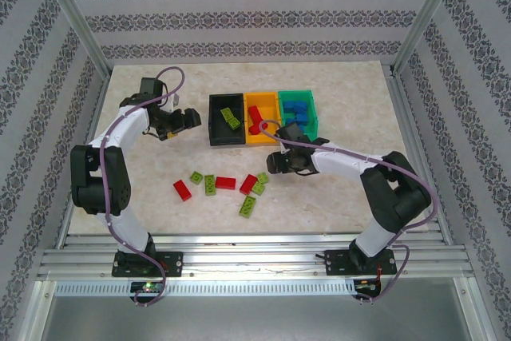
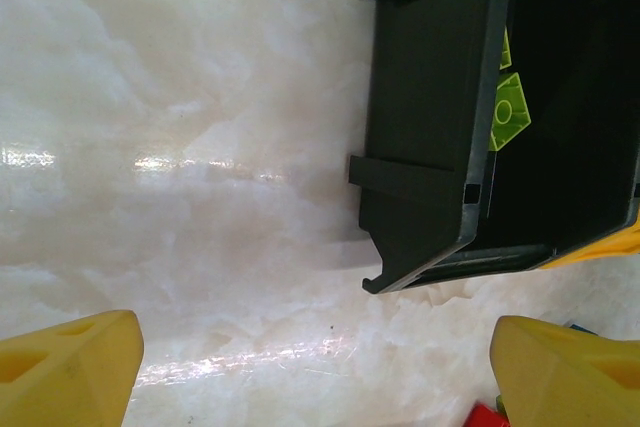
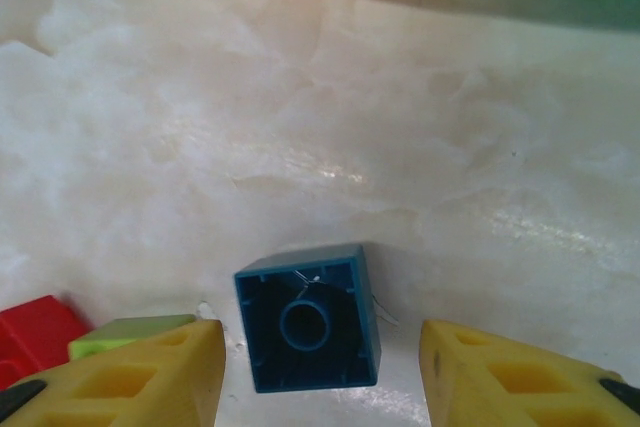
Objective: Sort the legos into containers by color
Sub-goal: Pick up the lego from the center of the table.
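Bins (image 1: 262,95) three, black, orange, green; loose red legos (image 1: 225,183) three

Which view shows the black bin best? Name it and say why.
Top external: the whole black bin shows from above, leftmost in the row, with lime bricks lying inside. The left wrist view gives a close look at one outer wall and corner, with parts of lime bricks inside.

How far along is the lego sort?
Done: lime-green plastic bricks in the black bin, red bricks in the orange-yellow bin, blue bricks in the green bin. In hand: open right gripper straddles a blue brick on the table; left gripper open, empty. Left: loose red bricks and loose lime bricks.
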Controlling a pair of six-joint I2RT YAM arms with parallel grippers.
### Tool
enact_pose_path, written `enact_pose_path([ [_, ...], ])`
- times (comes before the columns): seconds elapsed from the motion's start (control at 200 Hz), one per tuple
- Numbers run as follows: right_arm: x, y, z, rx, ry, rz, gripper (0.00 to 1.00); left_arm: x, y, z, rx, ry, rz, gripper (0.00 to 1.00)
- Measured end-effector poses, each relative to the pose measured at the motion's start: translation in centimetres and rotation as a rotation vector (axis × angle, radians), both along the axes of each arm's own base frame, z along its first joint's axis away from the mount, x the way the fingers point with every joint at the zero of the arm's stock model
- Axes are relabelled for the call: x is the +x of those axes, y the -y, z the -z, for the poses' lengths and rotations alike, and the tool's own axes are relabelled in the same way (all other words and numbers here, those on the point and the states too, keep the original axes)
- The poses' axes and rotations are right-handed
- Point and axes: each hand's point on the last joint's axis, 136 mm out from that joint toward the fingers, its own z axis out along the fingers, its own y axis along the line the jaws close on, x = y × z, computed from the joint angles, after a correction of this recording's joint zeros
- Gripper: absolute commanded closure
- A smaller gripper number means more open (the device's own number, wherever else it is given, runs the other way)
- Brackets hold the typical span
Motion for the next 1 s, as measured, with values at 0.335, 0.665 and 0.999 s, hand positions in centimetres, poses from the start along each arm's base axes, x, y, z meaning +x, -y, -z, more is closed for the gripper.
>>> enact_pose_path([
  [0.335,-0.4,0.2,1.9,-0.054,-0.039,-0.005,0.48,0.1,0.2,-0.1,-0.013,0.005,0.005,0.06],
  [0.665,-0.2,0.1,1.9,-0.095,-0.033,-0.014,0.68,0.1,0.2,-0.1,-0.013,0.007,0.005,0.05],
  [0.999,1.5,0.5,-1.6,-0.029,0.05,0.006,0.68,0.2,0.2,0.0,-0.014,0.002,0.006,0.05],
])
